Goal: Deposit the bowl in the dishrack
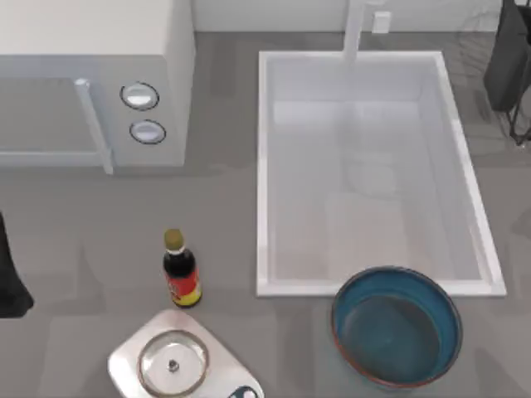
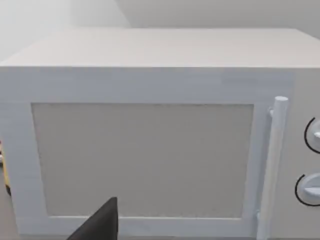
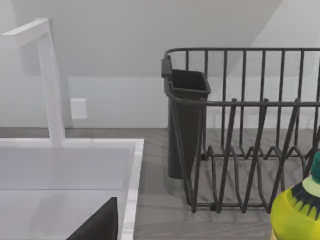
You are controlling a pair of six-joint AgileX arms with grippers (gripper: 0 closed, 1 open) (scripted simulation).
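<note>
The bowl (image 1: 397,326) is wide and deep, teal-blue inside with a thin reddish-brown rim. It stands upright on the counter, touching the front right corner of the sink. Nothing holds it. The dishrack (image 1: 510,66) shows its edge at the table's far right. In the right wrist view the dishrack (image 3: 250,150) is thin black wire with a dark grey upright holder (image 3: 185,125). A dark part of my right gripper (image 3: 97,224) shows above the sink's edge, facing the rack. My left arm (image 1: 10,278) sits at the table's left edge, its gripper (image 2: 97,224) facing the microwave.
A white microwave (image 1: 91,83) fills the back left. The white sink (image 1: 264,166) with a faucet (image 1: 357,29) lies in the middle. A sauce bottle (image 1: 180,269) and a clear knobbed lid (image 1: 172,363) stand front left. A yellow-green bottle (image 3: 297,210) stands before the rack.
</note>
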